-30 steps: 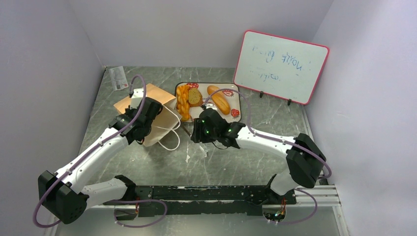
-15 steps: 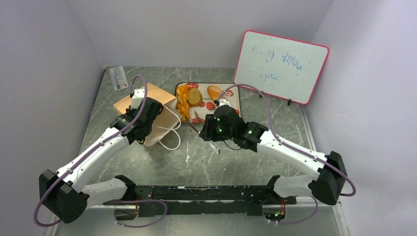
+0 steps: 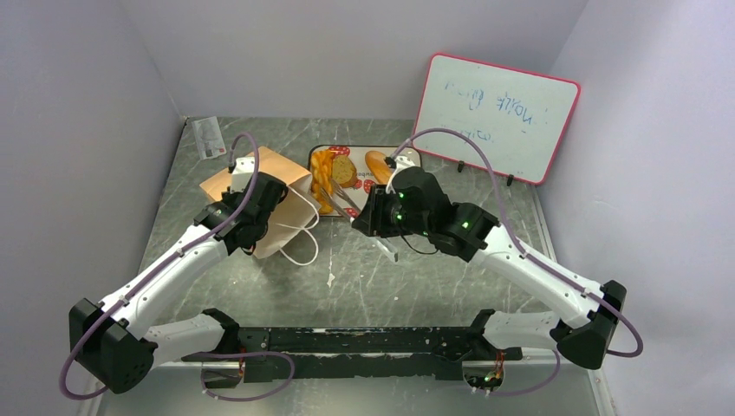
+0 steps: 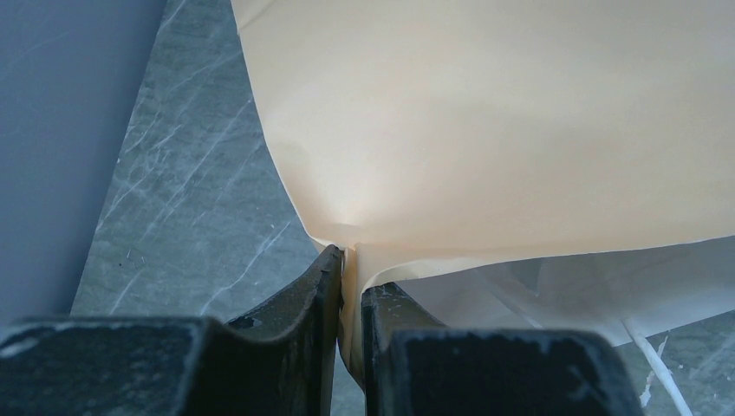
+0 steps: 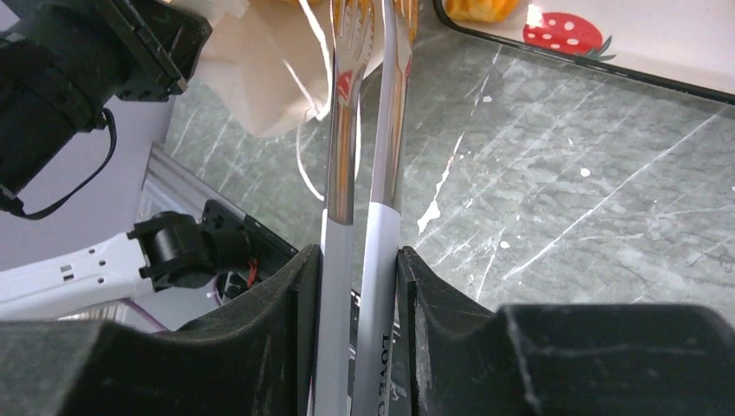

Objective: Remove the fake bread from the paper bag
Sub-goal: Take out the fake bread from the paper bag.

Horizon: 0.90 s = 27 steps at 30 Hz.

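Observation:
The tan paper bag [image 3: 260, 173] lies on its side at the back left, its mouth and white cord handles [image 3: 299, 234] facing front right. My left gripper [image 3: 254, 241] is shut on the bag's rim; the paper [image 4: 485, 130] is pinched between its fingers [image 4: 351, 269]. The bag's inside is hidden. Several fake breads lie on the strawberry-print tray [image 3: 414, 154]: braided twists [image 3: 322, 178], a round slice [image 3: 344, 170], a loaf [image 3: 379, 162]. My right gripper [image 3: 368, 227] is shut on the silver tongs [image 5: 364, 130], whose tips [image 3: 338, 192] are at the braided twists.
A pink-framed whiteboard [image 3: 494, 117] leans on the back right wall. A small card [image 3: 206, 137] lies in the back left corner. Grey walls close in three sides. The black base rail [image 3: 373, 342] runs along the front edge.
My right arm has risen with the tongs, and the tong arms have been squeezed closer together. The left arm and the bag have not moved.

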### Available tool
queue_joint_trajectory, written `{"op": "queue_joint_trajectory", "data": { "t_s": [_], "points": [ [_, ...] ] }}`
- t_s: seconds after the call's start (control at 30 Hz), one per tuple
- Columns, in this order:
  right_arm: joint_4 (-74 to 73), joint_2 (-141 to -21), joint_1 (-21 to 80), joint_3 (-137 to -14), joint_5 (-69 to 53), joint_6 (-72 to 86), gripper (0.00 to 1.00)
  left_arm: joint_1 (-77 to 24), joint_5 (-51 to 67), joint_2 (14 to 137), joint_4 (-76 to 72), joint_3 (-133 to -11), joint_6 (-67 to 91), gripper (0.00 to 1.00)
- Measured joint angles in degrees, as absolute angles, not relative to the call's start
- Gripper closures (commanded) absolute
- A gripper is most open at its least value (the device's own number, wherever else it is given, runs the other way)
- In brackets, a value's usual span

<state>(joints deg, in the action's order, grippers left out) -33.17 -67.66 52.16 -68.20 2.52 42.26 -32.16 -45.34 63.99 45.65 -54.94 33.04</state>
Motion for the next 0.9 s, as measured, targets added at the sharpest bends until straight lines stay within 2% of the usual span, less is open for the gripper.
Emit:
{"op": "queue_joint_trajectory", "data": {
  "t_s": [0.9],
  "points": [
    [-33.6, -74.8, 52.6, -69.8, -9.8, 39.0, 0.82, -32.2, -45.3, 65.4, 45.5, -55.1, 33.1, 0.93]
  ]
}}
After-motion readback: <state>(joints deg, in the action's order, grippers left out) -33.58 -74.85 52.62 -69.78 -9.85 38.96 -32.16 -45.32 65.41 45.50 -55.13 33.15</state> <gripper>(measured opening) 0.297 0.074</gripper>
